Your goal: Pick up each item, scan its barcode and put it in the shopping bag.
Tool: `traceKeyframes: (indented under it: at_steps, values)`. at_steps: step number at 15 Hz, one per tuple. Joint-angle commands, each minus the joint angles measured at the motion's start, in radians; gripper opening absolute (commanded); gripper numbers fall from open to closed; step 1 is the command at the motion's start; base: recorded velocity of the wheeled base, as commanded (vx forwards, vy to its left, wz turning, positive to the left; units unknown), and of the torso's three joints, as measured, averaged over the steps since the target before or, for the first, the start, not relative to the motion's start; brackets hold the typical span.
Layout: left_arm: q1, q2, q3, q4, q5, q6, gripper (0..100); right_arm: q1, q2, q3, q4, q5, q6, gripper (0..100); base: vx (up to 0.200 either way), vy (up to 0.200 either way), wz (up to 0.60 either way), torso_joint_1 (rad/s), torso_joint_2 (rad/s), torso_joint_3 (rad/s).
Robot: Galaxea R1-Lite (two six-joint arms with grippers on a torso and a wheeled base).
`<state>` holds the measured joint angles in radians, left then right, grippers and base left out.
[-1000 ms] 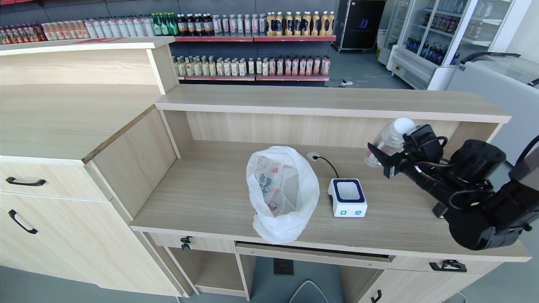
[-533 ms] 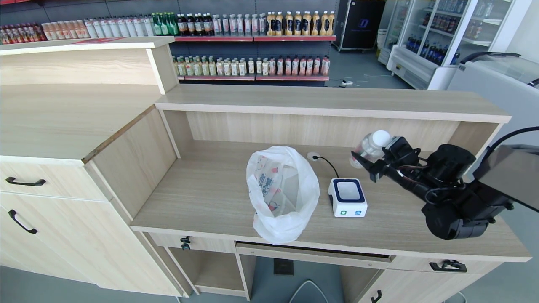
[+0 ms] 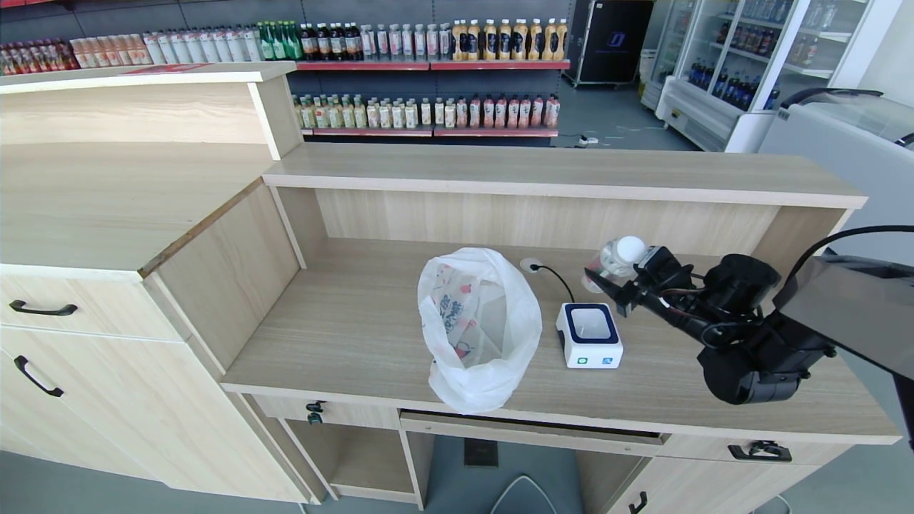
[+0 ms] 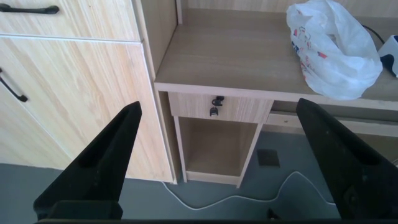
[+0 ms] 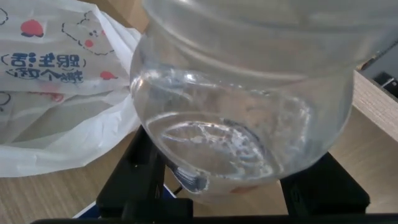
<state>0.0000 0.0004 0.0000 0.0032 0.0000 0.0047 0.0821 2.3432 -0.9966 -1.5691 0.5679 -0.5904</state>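
Down low before the counter point(image 3: 343, 335), beside its cabinet, the left gripper point(image 4: 217, 106) hangs with fingers spread wide and nothing between them. Up on the worktop the shopping bag point(image 3: 478, 325) slumps open, and the scanner point(image 3: 588, 334) sits just beside it. Farther back, the right gripper point(image 3: 618, 284) is pinching a clear bottle point(image 3: 613, 258) with a white cap, held tilted in the air just behind the scanner. My worry is the scan: if the label faces away from the window, it won't read. That smooth plastic could also slide in the pinch, and the bag's limp rim might fold under the bottle. I can't find a barcode, can't see how the far finger sits, nor tell what the bag holds.
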Motion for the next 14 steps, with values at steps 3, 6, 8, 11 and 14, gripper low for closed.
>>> traceKeyframes:
  at_steps: [3, 6, 8, 11, 14]
  values:
    - [0.000, 0.000, 0.000, 0.000, 0.000, 0.000, 100, 0.001, 0.042, -0.017, -0.002, 0.003, -0.015, 0, 0.000, 0.000, 0.00, 0.000, 0.00, 0.000]
    - [0.000, 0.000, 0.000, 0.000, 0.000, 0.000, 100, 0.005, 0.064, -0.034, -0.002, 0.027, -0.035, 0, 0.000, 0.000, 0.00, 0.000, 0.00, 0.000]
    - [0.000, 0.000, 0.000, 0.000, 0.000, 0.000, 100, 0.005, 0.070, -0.036, -0.002, 0.049, -0.048, 0, 0.000, 0.000, 0.00, 0.000, 0.00, 0.000]
    - [0.000, 0.000, 0.000, 0.000, 0.000, 0.000, 100, 0.007, 0.077, -0.034, -0.002, 0.050, -0.060, 0, 0.000, 0.000, 0.00, 0.000, 0.00, 0.000]
    - [0.000, 0.000, 0.000, 0.000, 0.000, 0.000, 100, 0.005, 0.085, -0.036, -0.002, 0.050, -0.065, 0, 0.000, 0.000, 0.00, 0.000, 0.00, 0.000]
